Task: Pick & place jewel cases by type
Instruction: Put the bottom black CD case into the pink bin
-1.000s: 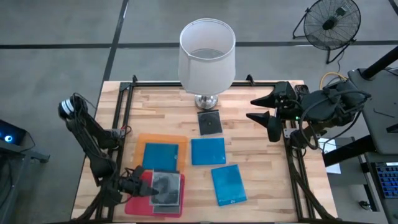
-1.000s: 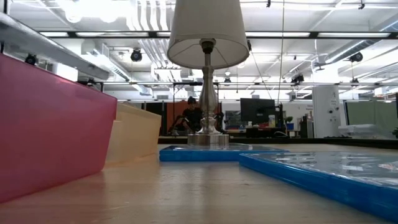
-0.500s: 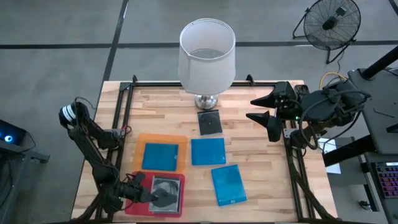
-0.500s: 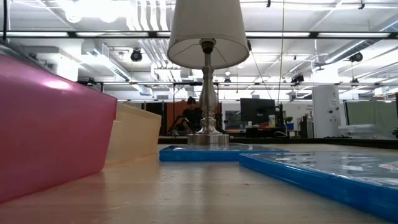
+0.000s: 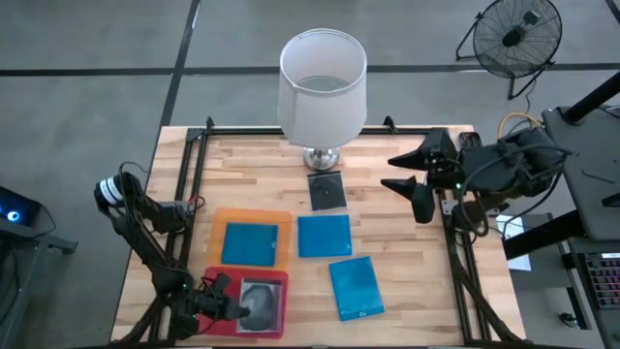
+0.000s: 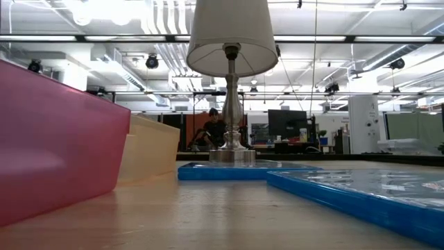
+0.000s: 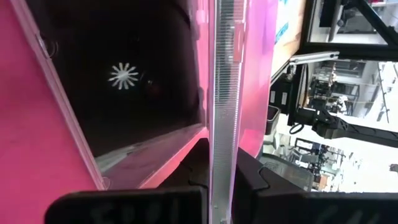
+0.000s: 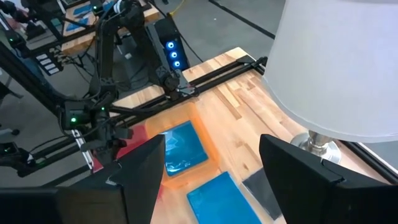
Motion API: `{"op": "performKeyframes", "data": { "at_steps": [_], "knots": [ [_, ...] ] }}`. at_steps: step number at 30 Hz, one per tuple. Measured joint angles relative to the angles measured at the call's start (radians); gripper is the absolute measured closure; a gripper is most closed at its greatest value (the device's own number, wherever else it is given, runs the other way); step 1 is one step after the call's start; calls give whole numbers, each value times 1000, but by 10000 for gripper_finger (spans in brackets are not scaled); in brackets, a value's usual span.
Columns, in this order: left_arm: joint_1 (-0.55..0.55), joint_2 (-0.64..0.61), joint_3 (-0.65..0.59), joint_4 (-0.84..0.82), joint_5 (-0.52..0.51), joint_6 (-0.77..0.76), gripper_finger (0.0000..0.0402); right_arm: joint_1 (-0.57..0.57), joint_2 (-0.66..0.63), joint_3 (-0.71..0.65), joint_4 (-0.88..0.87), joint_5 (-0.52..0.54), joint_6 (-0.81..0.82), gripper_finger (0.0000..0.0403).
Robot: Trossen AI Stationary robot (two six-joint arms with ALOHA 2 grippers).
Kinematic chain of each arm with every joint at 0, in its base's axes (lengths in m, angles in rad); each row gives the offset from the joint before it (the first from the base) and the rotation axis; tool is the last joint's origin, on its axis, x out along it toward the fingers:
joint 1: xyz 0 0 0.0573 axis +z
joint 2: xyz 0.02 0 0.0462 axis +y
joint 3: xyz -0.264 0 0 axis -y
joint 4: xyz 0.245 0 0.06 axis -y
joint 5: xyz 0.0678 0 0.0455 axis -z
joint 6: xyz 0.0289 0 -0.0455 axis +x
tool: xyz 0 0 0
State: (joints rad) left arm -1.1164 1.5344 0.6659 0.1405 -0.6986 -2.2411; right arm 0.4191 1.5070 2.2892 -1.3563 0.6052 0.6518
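Note:
My left gripper [image 5: 231, 308] sits at the table's near left and is shut on a clear-silvery jewel case [image 5: 258, 305] inside the pink tray [image 5: 218, 322]. In the left wrist view the case shows edge-on [image 7: 221, 93]. Beside it is a dark face with a star-shaped hub [image 7: 124, 76]. One blue case [image 5: 250, 242] lies flat in the orange tray [image 5: 254, 215]. Two more blue cases [image 5: 324, 236] [image 5: 356, 288] and a dark grey case [image 5: 326, 190] lie flat on the wood. My right gripper [image 5: 412, 176] waits open at the right edge, above the table. My left gripper pinches the clear-silvery case by its thin ribbed edge [image 7: 221, 143] between its two fingers [image 7: 255, 183]. It comes in low from the table's left. The case reaches out over the pink tray's floor. I cannot tell whether it rests there.
A lamp with a white shade [image 5: 322, 85] stands at the middle of the far edge, just behind the dark grey case. Black rails [image 5: 194, 174] run along the table's left and right sides. The pink tray's wall [image 6: 55, 146] and the orange tray's wall [image 6: 149, 156] fill the low view's left.
My left gripper has moved toward the near edge and down, carrying the clear-silvery case lower into the pink tray. In the low view the case's edge, which stood above the pink wall, has sunk out of sight. The right arm has barely shifted.

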Motion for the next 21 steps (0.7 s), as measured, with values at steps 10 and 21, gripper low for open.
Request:
{"op": "performKeyframes", "data": {
  "at_steps": [10,21],
  "knots": [
    [2,3,0,-8,2,-13,356,0,0,-21,1,0,4,150],
    [4,3,-1,-22,5,-19,265,0,2,-21,2,0,4,154]
  ]
}}
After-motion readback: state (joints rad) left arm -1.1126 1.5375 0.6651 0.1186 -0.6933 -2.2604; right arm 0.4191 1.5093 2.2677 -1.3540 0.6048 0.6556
